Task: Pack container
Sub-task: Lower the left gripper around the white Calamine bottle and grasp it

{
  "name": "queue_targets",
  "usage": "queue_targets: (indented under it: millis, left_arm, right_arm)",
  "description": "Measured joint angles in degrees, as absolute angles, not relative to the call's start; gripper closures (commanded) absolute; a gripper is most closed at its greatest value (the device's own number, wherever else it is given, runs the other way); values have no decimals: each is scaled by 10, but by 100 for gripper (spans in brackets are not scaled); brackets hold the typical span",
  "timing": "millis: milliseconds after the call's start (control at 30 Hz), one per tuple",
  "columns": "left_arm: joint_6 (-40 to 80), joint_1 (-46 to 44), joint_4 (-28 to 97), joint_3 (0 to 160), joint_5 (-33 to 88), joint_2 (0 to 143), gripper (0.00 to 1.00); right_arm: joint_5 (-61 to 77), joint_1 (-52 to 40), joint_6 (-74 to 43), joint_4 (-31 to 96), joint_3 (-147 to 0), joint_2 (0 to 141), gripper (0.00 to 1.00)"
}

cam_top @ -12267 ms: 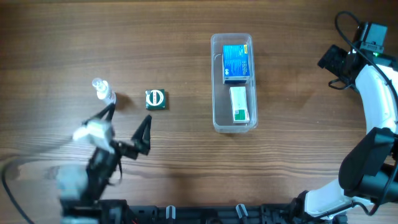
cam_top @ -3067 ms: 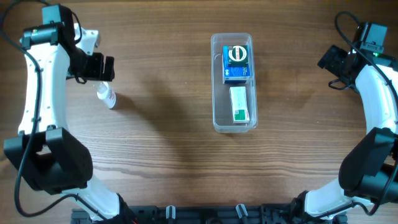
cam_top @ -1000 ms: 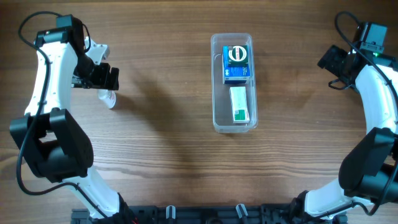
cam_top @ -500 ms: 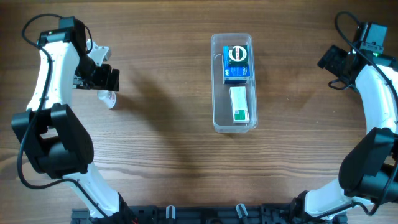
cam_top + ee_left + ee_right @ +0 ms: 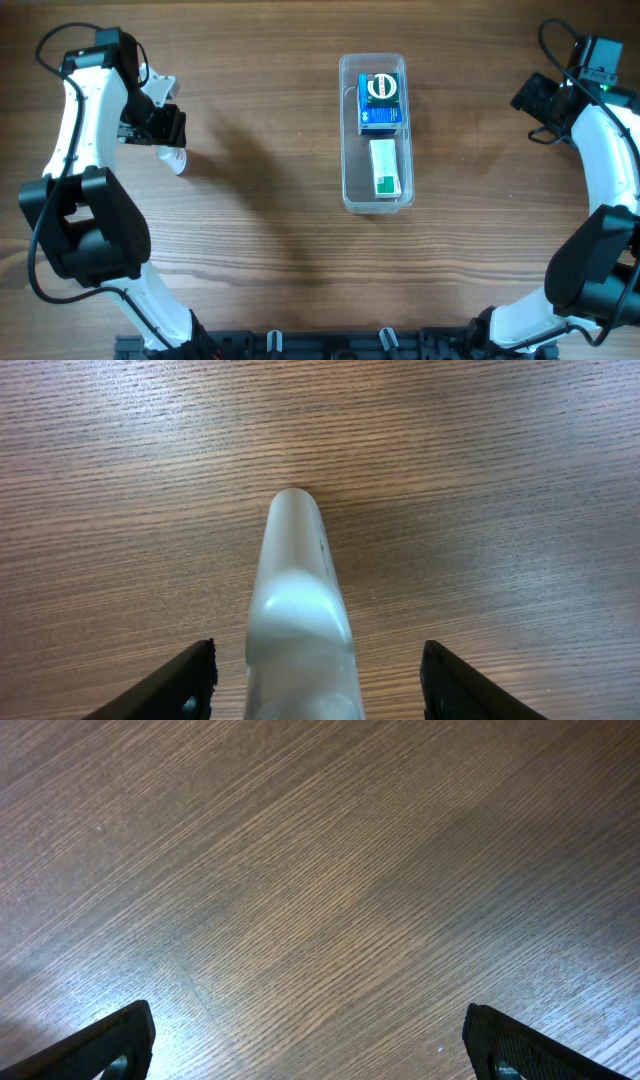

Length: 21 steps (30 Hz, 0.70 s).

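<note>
In the container, seemingly three items; left fingers spread around one bottle, right fingers spread, empty.

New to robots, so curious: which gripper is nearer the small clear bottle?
Left. The left gripper sits open around the bottle; the right gripper is far off, beyond the container.

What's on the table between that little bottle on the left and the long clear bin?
Nothing: the overhead view shows only bare wooden table between the small bottle and the container.
</note>
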State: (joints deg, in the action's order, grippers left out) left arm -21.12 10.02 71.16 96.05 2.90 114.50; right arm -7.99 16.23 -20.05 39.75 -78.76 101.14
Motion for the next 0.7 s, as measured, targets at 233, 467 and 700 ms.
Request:
queue_targets:
  millis: [233,467,700]
  left_arm:
    - [-211,100,714,961,29,1145,41]
    - [-211,100,717,961,29,1145,50]
    - [-207,100,718,961,29,1145,53]
  right_arm:
    - [-80,162,-201,397,-788,1011,1]
    - [-80,162,-201,397,-788,1011,0]
    - [-80,162,-201,397,-788,1011,0]
